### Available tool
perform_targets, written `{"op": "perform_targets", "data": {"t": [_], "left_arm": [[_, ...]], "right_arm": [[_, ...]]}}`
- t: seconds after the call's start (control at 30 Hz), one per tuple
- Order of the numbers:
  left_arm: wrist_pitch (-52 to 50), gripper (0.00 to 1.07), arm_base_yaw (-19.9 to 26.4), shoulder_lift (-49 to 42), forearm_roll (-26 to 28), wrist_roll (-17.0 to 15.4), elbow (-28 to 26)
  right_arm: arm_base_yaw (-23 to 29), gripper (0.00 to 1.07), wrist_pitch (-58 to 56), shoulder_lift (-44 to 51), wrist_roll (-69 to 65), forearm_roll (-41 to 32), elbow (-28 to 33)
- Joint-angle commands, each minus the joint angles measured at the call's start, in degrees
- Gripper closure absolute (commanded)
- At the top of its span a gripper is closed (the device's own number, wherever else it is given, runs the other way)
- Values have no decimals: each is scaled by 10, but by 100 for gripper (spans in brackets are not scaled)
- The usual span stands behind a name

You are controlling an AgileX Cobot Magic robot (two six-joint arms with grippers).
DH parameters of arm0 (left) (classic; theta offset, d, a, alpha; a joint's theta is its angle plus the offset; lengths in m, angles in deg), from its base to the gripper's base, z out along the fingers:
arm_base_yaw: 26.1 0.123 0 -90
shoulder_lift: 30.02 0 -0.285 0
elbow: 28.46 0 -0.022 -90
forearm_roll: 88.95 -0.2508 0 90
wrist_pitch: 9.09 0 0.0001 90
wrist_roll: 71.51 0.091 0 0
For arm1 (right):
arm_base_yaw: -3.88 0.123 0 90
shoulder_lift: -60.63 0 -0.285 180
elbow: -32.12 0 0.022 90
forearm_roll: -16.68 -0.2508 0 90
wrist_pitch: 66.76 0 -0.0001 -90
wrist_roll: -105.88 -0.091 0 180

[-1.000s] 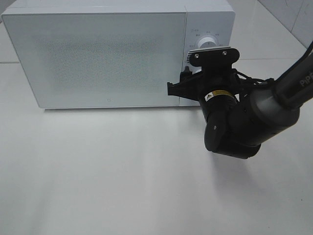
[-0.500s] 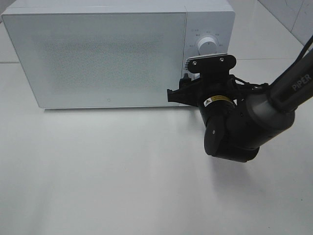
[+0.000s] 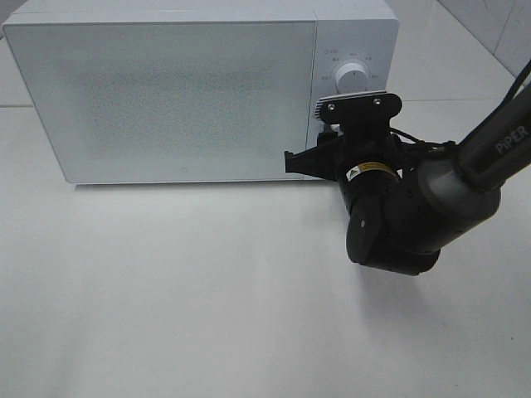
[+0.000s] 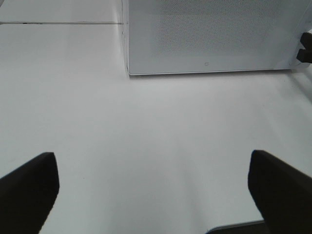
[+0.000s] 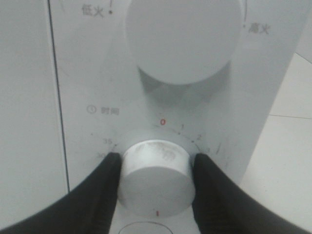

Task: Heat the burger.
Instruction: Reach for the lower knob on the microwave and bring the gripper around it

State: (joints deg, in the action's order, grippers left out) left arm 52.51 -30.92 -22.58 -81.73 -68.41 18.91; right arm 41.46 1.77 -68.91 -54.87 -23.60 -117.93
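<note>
looks like the right end effector [image 5: 156,168] is pinching the timer knob [image 5: 155,181] on the shut microwave [image 3: 166,91], left end effector [image 4: 153,187] gaping over the bench [image 4: 146,122], burger nowhere in view (probably inside), so I'd grip square and twist clockwise slowly.
</note>
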Motion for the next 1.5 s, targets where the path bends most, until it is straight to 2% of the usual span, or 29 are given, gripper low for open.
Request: {"op": "perform_targets", "data": {"t": [0.03, 0.5, 0.6, 0.83, 1.03, 1.1, 1.13, 1.2, 1.5], "left_arm": [[-1, 9, 2, -10, 5, -2, 2], [-1, 9, 2, -10, 5, -2, 2], [-1, 9, 2, -10, 5, -2, 2], [-1, 9, 2, -10, 5, -2, 2], [-1, 9, 2, -10, 5, -2, 2], [-1, 9, 2, -10, 5, -2, 2], [-1, 9, 2, -10, 5, -2, 2], [-1, 9, 2, -10, 5, -2, 2], [-1, 9, 2, -10, 5, -2, 2]], "right_arm": [[-7, 107, 15, 2, 5, 25, -7], [-7, 107, 44, 2, -2, 30, -7], [-7, 107, 45, 2, -42, 30, -7], [-7, 107, 40, 2, -273, 69, -7], [-7, 107, 39, 2, -370, 91, -7], [-7, 107, 44, 2, -468, 105, -7], [-7, 107, 44, 2, -468, 105, -7], [-7, 107, 46, 2, -581, 117, -7], [-7, 107, 48, 2, -726, 116, -7]]}}
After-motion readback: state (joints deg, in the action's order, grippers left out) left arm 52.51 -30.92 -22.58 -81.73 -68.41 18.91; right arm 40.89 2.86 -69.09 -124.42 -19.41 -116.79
